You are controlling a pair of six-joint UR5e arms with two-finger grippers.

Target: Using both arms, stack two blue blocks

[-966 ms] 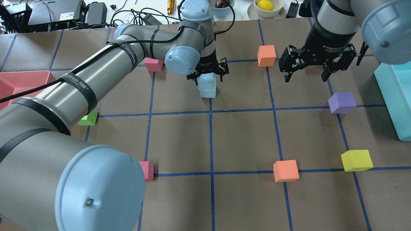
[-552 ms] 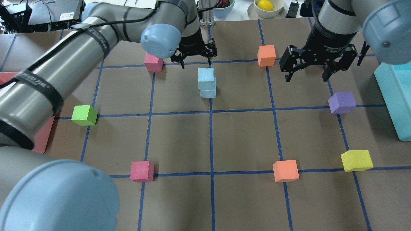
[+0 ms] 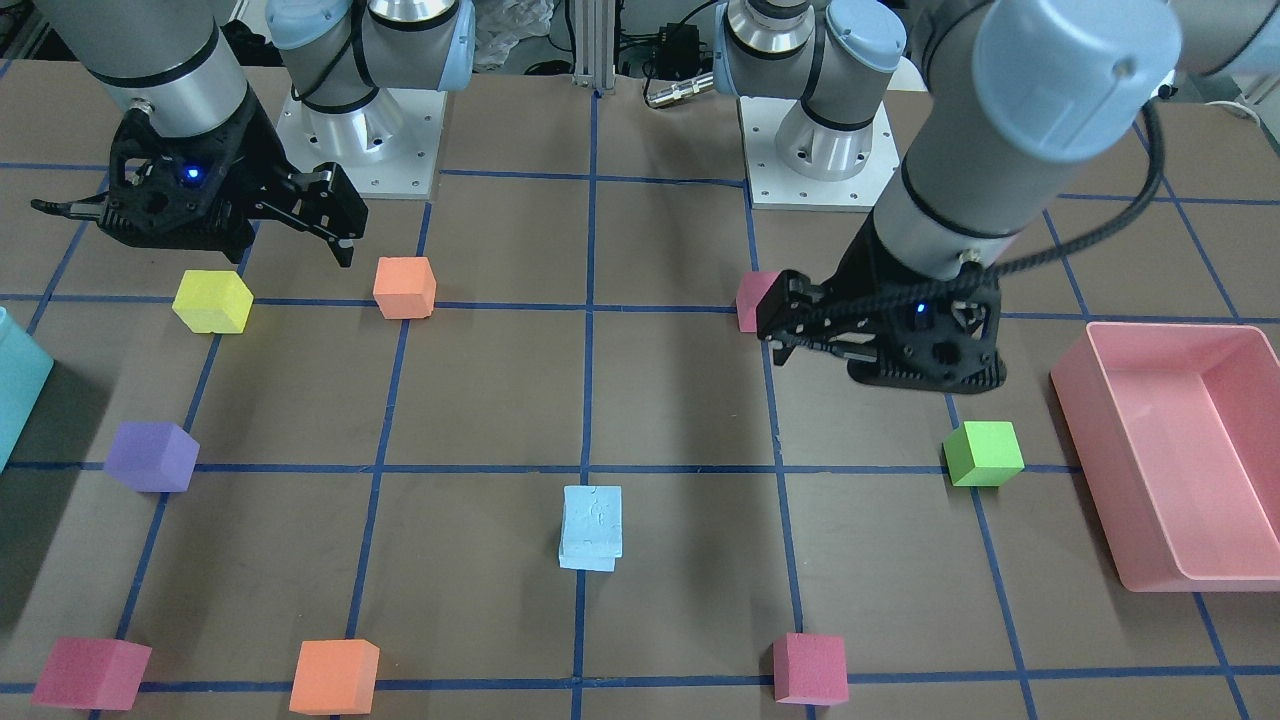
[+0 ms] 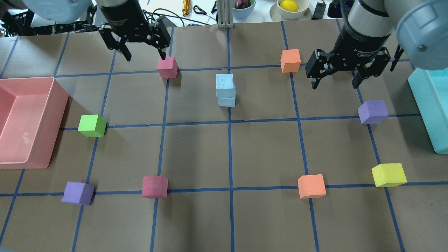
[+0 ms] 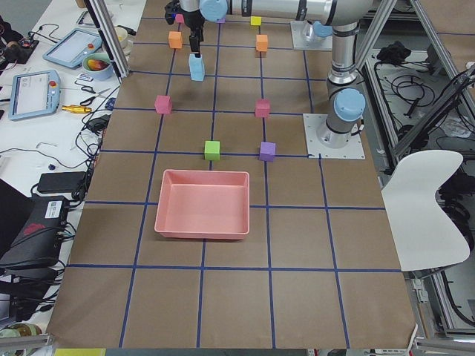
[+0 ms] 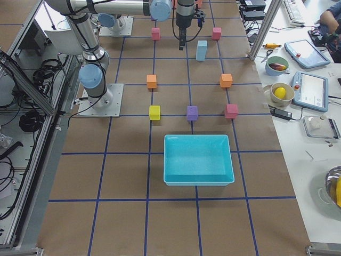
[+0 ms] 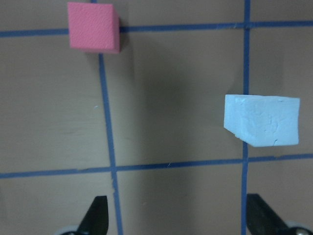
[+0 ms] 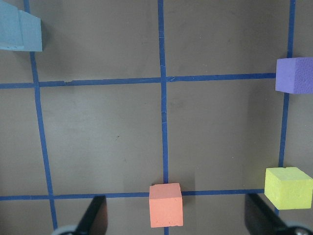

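Apparently done: two blue blocks [image 4: 225, 90] sit stacked on the surface [image 4: 266, 150], just 12 o'clock of centre. Wide and empty, left fingers [image 4: 161, 51] hover at 10 o'clock, right fingers [image 4: 356, 81] at 2 o'clock. Next move likely just parking clear.

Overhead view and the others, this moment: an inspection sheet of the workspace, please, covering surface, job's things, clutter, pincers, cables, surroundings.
Surface: brown table with a blue tape grid.
Job's things: upper blue block sits on lower blue block, slightly offset; neither pincer touches them.
Clutter: single cubes scattered, among them a green cube, a purple cube and a yellow cube; pink bin and teal bin at the table's ends.
Pincers: left pincer open, empty, by a pink cube; right pincer open, empty, near an orange cube.
Cables: black cable runs along the left arm.
Surroundings: bowl with a yellow fruit; handheld pendant on the side bench.
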